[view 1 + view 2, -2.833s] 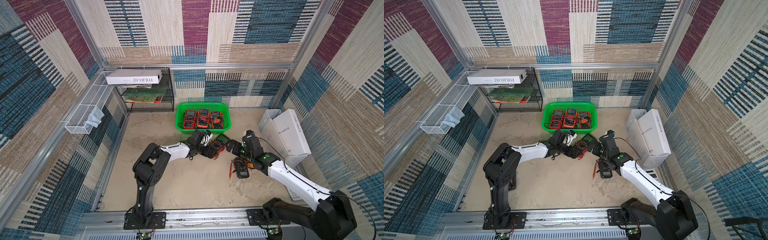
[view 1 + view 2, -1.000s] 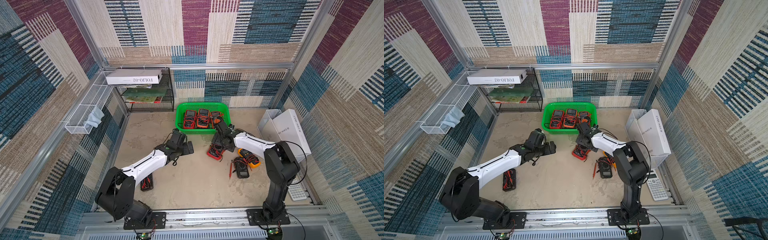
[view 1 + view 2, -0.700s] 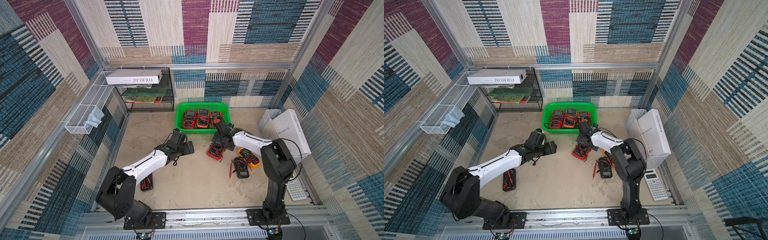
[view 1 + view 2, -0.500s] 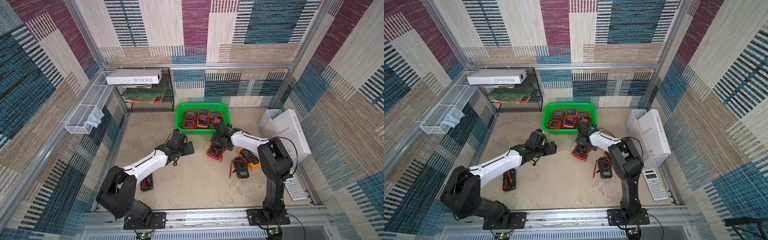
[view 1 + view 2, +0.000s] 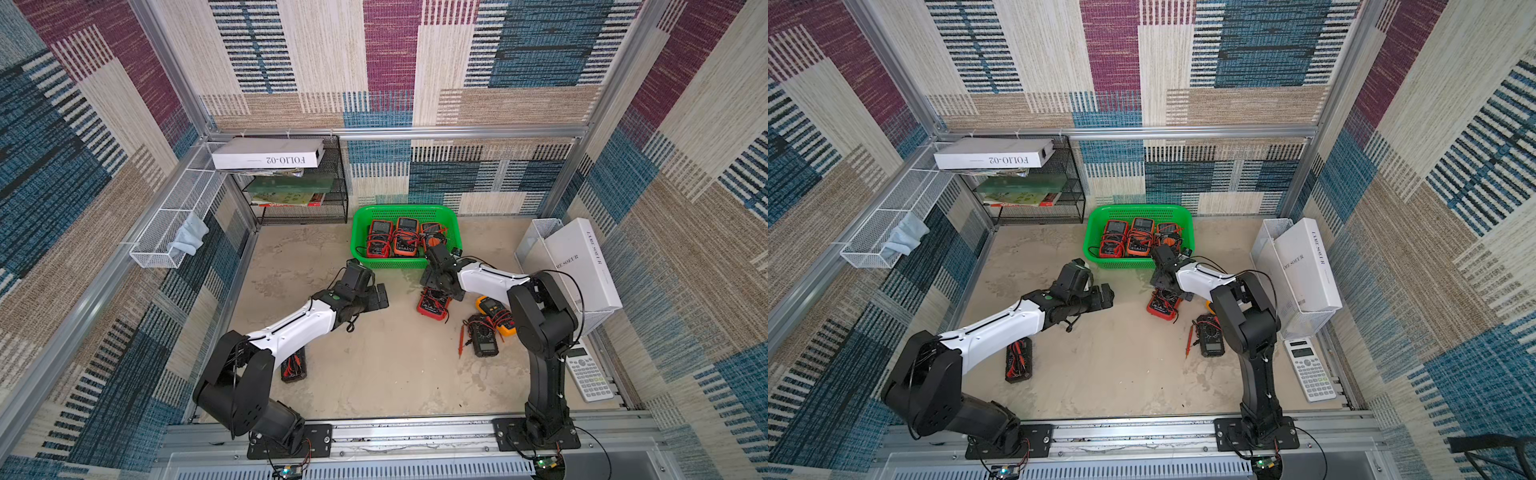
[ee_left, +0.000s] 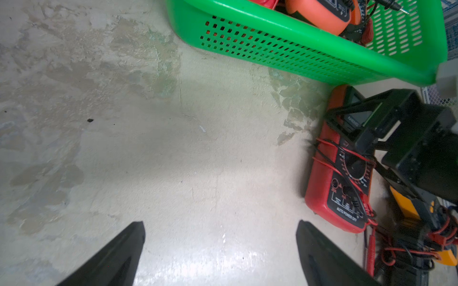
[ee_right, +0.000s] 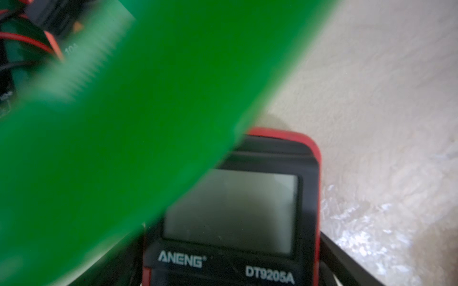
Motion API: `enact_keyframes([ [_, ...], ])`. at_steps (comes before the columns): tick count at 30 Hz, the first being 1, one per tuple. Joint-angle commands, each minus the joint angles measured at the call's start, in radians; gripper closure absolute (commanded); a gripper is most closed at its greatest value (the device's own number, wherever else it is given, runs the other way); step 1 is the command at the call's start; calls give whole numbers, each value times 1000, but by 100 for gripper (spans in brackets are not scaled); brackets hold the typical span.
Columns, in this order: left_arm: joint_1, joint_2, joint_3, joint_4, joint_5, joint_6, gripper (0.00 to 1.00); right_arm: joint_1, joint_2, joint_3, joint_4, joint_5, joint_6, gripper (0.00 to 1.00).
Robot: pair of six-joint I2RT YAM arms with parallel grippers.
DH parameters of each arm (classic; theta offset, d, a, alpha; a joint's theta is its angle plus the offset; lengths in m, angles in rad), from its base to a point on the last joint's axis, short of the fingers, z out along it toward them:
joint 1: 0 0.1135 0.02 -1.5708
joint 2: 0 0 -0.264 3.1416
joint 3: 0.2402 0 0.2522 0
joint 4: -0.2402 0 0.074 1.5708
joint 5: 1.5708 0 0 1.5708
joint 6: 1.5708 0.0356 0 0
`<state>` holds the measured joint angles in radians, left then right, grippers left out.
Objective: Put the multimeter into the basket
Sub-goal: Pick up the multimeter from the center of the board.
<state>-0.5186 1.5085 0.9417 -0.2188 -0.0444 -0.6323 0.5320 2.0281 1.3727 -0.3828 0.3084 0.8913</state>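
Note:
A red multimeter (image 5: 434, 305) (image 5: 1163, 307) lies face up on the floor, just in front of the green basket (image 5: 360, 239) (image 5: 1093, 237). Three multimeters lie inside the basket. My right gripper (image 5: 442, 291) (image 5: 1169, 289) hangs over the red multimeter's screen end. In the right wrist view its fingers (image 7: 347, 262) stand tight against both sides of the multimeter (image 7: 235, 222); the blurred basket rim (image 7: 124, 123) hides the rest, and I cannot tell whether they press. My left gripper (image 5: 380, 296) (image 6: 220, 227) is open and empty over bare floor, left of the multimeter (image 6: 339, 178).
A yellow multimeter (image 5: 494, 313) and a black one (image 5: 482, 338) lie right of the red one. Another meter (image 5: 293, 365) lies under my left arm. A calculator (image 5: 586, 374), a white box in a mesh holder (image 5: 577, 266), a black shelf rack (image 5: 299, 195) and a wire tray (image 5: 174, 228) line the edges.
My left arm has drawn back leftward and my right gripper has come onto the red multimeter by the basket. Over the last second both arms have shifted slightly.

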Motion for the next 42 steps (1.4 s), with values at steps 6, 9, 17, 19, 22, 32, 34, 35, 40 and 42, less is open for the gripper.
enact_keyframes([
  [6,2,-21,-6,15,15,-9,0,6,-79,-67,-23,-63,-47,17],
  [9,0,-34,-9,12,17,-8,0,11,-133,-101,-11,-65,-53,19],
  [17,0,-69,-11,11,50,4,0,38,-268,-158,-8,-60,-66,20],
  [19,0,-74,-5,12,81,15,0,44,-302,-164,-10,-58,-75,20],
  [22,0,-79,7,16,135,27,0,51,-346,-157,-10,-56,-95,20],
  [32,0,-119,28,47,266,36,0,35,-374,-6,-13,-35,-226,18],
  [34,0,-131,26,59,294,42,0,19,-357,38,-4,-38,-263,18],
  [35,1,-136,29,63,305,43,0,12,-348,57,-1,-41,-278,18],
  [40,1,-155,28,89,353,52,0,-30,-286,167,25,-55,-354,18],
  [42,0,-157,28,98,361,52,0,-47,-257,207,35,-62,-379,18],
])
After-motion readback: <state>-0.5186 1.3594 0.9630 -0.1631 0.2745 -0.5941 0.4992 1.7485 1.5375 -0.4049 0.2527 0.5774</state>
